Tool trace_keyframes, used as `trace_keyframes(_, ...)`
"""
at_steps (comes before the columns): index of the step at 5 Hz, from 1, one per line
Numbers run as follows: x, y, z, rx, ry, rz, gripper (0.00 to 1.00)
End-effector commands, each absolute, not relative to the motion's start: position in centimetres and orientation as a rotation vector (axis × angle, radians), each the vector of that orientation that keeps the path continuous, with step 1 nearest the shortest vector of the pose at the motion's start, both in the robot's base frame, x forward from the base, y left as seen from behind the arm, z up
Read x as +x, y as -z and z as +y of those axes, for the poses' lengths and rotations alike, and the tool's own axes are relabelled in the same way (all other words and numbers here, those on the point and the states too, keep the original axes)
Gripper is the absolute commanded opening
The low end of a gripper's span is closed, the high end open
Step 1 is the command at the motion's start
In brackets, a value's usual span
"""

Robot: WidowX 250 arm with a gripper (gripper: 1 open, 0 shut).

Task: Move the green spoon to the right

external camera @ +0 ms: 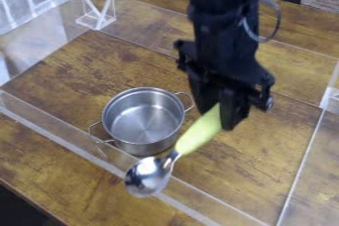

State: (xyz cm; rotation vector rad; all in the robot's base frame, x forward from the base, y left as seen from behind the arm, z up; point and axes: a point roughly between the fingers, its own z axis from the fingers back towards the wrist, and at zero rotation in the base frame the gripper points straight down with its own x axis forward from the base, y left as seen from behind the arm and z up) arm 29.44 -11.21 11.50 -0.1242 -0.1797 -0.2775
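The green spoon (179, 153) hangs in the air in front of the steel pot (142, 119), carried by the robot's gripper (232, 113), whose dark fingers (243, 109) pinch the upper end of the thick yellow-green handle. The spoon's long axis runs on a slant: from the gripped handle end at upper right it slopes down and toward the camera's left, ending in the shiny silver bowl, which looks blurred and sits low near the front edge of the wooden table (79, 66). The bowl appears to be clear of the table and of the pot, though the blur makes that hard to confirm. So the whole length of the spoon trails down and left from the fingers, with the pot just behind and to the left of it, its right-hand handle close to the spoon's gripped end. Only one arm is present, and it already has the spoon. For the task, the open wood on the right side of the table, well apart from the pot, seems the likely place to set it, which would mean carrying it rightward and lowering it bowl first.
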Motion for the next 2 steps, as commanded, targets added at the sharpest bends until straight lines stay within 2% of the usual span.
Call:
trace_keyframes(1,29.0,-10.6,-11.2,-0.136,0.229,-0.237,0.00)
trace_keyframes(2,28.4,-8.1,-11.3,-0.137,0.204,-0.219,0.00)
